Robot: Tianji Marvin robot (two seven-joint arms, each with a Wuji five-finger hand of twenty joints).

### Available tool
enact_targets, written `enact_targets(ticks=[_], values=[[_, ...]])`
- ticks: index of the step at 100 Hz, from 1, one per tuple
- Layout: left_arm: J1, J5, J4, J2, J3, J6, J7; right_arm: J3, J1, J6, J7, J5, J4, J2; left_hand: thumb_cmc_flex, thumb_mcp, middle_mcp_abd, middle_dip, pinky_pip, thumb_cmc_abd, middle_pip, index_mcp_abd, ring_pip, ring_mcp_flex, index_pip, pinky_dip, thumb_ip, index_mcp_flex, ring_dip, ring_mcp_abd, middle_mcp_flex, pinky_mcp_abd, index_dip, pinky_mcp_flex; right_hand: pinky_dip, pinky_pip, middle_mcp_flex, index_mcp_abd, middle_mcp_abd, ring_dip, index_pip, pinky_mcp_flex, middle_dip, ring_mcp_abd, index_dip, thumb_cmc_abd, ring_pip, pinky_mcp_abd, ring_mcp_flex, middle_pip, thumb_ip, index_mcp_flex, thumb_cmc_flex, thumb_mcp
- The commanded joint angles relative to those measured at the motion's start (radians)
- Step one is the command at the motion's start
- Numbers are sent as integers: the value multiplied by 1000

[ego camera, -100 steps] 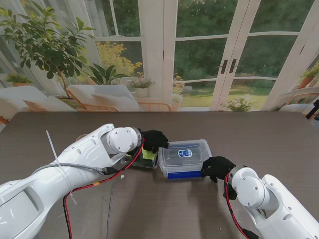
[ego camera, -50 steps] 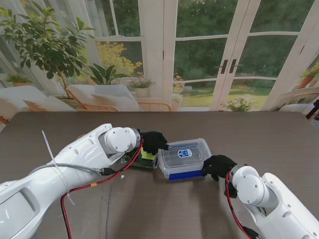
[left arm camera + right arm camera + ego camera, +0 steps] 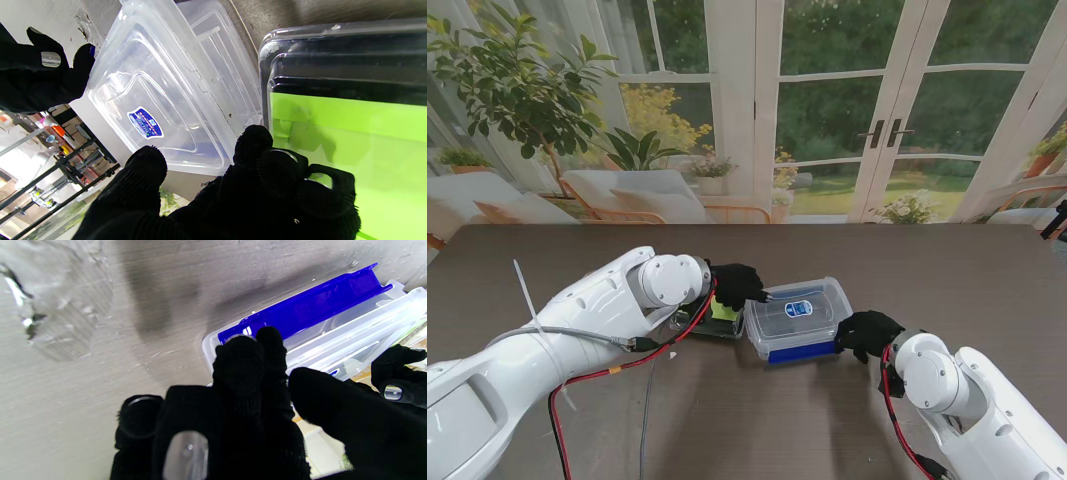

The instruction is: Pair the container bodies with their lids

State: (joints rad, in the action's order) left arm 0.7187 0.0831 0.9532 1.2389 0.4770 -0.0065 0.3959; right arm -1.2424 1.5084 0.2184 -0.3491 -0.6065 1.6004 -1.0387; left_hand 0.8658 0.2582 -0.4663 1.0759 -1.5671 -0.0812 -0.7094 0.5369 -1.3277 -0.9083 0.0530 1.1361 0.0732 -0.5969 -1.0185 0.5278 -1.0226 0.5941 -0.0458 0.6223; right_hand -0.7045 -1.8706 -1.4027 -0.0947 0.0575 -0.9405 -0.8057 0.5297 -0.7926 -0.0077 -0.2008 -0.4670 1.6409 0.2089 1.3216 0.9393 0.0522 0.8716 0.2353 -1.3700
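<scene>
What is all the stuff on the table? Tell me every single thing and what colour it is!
Clear box: one, see-through plastic with a blue sticker on its lid and a blue clip along the side nearer to me, middle of the table.
Black tray: one, black with a bright green sheet under a clear cover, touching the clear box on its left.
Table: one, dark brown wood grain.
Left hand: one, black glove, fingers at the clear box's left end.
Right hand: one, black glove, fingers at the clear box's right end.
</scene>
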Motion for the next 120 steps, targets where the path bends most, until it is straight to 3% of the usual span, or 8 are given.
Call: enact_targets(ticks=[1, 45, 120], values=[[0, -7, 17, 16, -6, -11, 25, 0, 4, 9, -12, -6, -20, -3, 14, -30, 10, 10, -63, 22, 6, -142, -11, -38, -99, -8, -22, -86, 0, 22, 11, -47, -31, 24, 9, -44, -47, 161, -68, -2, 151, 641, 10, -33, -18, 24, 39, 29, -6, 37, -22, -141, -29, -14], [-18, -27, 0, 40, -29, -42, 19, -13, -7, 24, -6, -9, -43, -4, 18, -37, 12, 13, -68, 21, 2, -145, -17, -39, -101, -11, -23, -94, 2, 21, 9, -49, -32, 27, 9, -44, -47, 163, -69, -2, 149, 641, 11, -32, -21, 23, 39, 29, -6, 38, -22, -141, -27, -14], [-6, -46, 59, 25, -48, -34, 56, 0, -56, 40, 1, -10, -104, -6, 21, -39, 8, 16, -75, 23, -2, -120, -25, -52, -112, -14, -22, -130, 4, 28, -5, -41, -38, 38, 9, -44, -47, 168, -80, -2, 145, 641, 13, -31, -25, 23, 40, 29, -7, 33, -21, -155, -24, -12]])
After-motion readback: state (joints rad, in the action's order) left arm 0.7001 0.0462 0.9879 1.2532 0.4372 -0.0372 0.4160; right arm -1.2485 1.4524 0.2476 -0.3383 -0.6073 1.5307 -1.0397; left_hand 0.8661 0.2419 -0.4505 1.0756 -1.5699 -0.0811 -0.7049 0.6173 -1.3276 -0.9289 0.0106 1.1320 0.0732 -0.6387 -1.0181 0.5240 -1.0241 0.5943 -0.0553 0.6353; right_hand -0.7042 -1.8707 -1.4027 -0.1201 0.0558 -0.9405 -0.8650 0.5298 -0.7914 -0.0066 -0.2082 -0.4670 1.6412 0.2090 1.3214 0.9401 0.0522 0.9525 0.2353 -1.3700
